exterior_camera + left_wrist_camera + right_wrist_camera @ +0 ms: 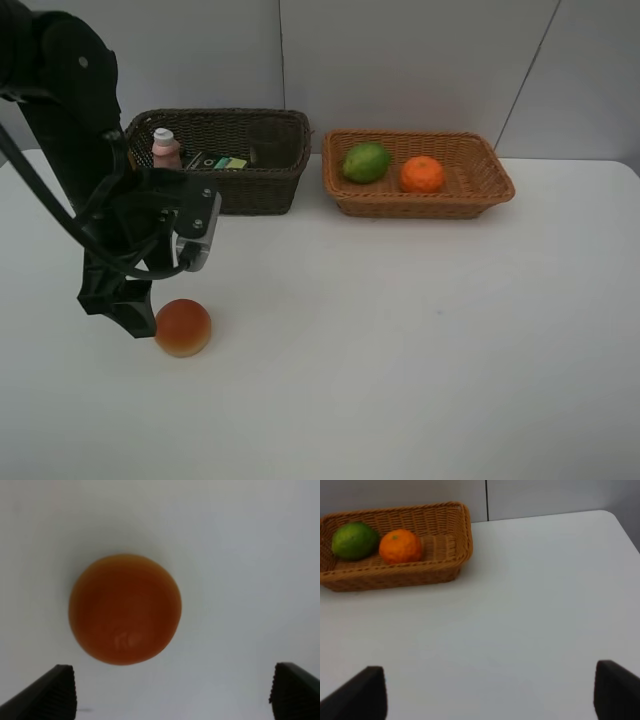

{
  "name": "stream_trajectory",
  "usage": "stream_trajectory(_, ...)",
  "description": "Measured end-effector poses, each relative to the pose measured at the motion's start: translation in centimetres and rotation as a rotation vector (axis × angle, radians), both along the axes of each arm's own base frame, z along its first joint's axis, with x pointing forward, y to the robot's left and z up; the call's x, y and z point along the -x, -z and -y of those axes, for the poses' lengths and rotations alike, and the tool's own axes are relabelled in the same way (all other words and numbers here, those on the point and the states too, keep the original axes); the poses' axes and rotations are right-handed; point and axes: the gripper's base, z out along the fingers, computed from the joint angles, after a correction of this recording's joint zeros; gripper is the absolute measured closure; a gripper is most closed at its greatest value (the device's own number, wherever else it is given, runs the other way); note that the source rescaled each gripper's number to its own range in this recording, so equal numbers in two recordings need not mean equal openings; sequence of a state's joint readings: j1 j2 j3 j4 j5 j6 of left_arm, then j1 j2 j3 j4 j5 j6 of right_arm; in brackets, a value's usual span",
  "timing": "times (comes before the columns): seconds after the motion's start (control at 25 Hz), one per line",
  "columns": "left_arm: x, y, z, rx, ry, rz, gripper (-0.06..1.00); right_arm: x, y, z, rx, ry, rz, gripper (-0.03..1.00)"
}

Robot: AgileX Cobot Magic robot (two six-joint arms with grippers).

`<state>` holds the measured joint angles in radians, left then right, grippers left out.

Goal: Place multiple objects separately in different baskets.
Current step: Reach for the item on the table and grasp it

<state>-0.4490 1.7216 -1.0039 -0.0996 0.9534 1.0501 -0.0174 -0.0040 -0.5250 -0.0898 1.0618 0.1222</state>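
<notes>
From the high camera, the red-orange fruit sits on the desk at near left, beside the left claw. The lime and tangerine lie in the tan basket; the pink bottle stands in the dark basket.

Left wrist: the left claw is spread wide, released, the fruit ahead of its tips.

Right wrist: the right claw gapes, grasping nothing.

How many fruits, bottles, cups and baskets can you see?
Fruits: 3, the lime, the tangerine and the red-orange fruit
Bottles: 1, the pink bottle
Cups: 1, the cup
Baskets: 2, the dark basket and the tan basket
Total: 7
</notes>
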Motion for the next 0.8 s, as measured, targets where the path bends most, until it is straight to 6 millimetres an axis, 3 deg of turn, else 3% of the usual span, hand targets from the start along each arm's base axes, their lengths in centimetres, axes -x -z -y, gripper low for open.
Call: stream_trajectory(0.8, 0.1, 3.1, 1.0, -0.002, -0.005, 0.149, -0.05, 0.0, 0.0, 0.0, 0.0, 0.0, 0.0, 0.3)
